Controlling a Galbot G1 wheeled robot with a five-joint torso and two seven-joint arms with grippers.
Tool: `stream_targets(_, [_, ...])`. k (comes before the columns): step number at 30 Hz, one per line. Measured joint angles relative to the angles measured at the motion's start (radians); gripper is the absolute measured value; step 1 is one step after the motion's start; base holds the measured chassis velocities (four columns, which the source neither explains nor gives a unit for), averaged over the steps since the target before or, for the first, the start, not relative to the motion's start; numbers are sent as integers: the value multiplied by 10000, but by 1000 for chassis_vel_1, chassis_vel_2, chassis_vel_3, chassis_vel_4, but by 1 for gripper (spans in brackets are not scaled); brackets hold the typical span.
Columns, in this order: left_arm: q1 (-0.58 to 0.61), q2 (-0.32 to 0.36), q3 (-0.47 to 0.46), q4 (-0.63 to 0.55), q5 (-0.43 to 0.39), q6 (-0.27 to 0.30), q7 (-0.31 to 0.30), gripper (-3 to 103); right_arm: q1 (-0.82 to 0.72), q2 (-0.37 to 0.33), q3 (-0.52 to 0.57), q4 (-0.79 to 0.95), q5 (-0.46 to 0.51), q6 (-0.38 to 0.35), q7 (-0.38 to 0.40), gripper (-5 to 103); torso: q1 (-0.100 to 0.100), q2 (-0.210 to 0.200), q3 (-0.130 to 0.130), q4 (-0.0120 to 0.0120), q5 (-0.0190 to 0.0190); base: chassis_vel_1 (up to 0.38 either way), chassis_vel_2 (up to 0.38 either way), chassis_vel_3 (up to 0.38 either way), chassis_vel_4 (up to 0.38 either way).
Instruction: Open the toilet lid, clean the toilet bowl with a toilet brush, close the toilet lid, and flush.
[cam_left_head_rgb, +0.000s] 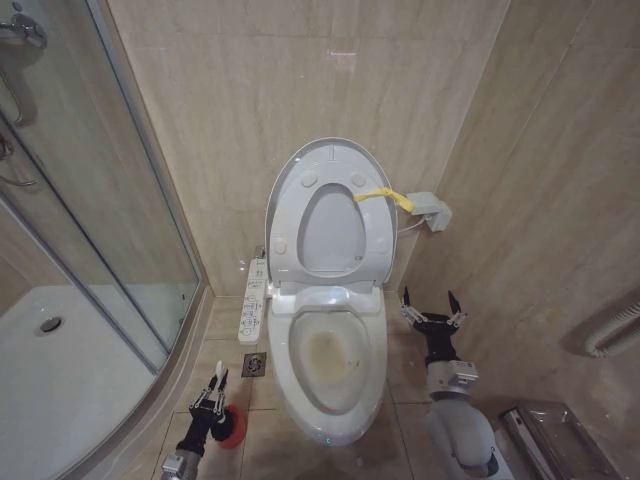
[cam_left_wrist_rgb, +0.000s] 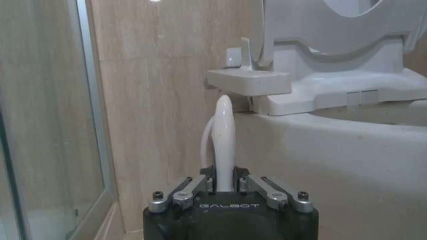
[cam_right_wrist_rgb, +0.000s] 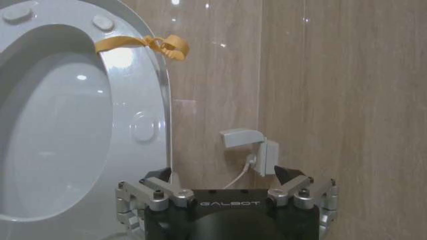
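Note:
The toilet lid (cam_left_head_rgb: 335, 149) stands raised against the back wall with the seat ring (cam_left_head_rgb: 288, 215) up in front of it. Its yellow loop tag (cam_left_head_rgb: 384, 196) (cam_right_wrist_rgb: 143, 44) hangs at the right. The toilet bowl (cam_left_head_rgb: 331, 362) (cam_left_wrist_rgb: 333, 160) lies open, with the button panel (cam_left_head_rgb: 255, 300) on its left. My left gripper (cam_left_head_rgb: 212, 388) (cam_left_wrist_rgb: 225, 183), low on the floor left of the bowl, is shut on the toilet brush's white handle (cam_left_head_rgb: 218, 370) (cam_left_wrist_rgb: 225, 135), just above the red holder cup (cam_left_head_rgb: 233, 429). The bristle head is hidden. My right gripper (cam_left_head_rgb: 432, 309) (cam_right_wrist_rgb: 227, 180) is open, right of the bowl.
A glass shower enclosure (cam_left_head_rgb: 110, 250) with a white tray (cam_left_head_rgb: 60, 390) takes up the left. A floor drain (cam_left_head_rgb: 254, 364) sits just in front of the panel, left of the bowl. A wall socket box (cam_left_head_rgb: 430, 211) (cam_right_wrist_rgb: 257, 147) hangs right of the lid. A metal fixture (cam_left_head_rgb: 555, 435) lies at the lower right.

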Motion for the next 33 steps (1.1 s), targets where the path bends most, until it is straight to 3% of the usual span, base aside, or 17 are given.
stream_targets(13, [-982, -111, 394, 885, -88, 7, 158, 17, 0, 0, 0, 0, 0, 0, 1, 100, 0, 0, 0, 0, 0, 0, 0, 0, 0])
stream_targets(23, [-961, -47, 441, 627, -79, 18, 192, 17, 0, 0, 0, 0, 0, 0, 1, 100, 0, 0, -1, 1, 0, 0, 0, 0, 0])
stream_targets(33, [-1039, -347, 537, 1375, 1, 19, 358, 17, 0, 0, 0, 0, 0, 0, 1, 100, 0, 0, -1, 1, 0, 0, 0, 0, 0])
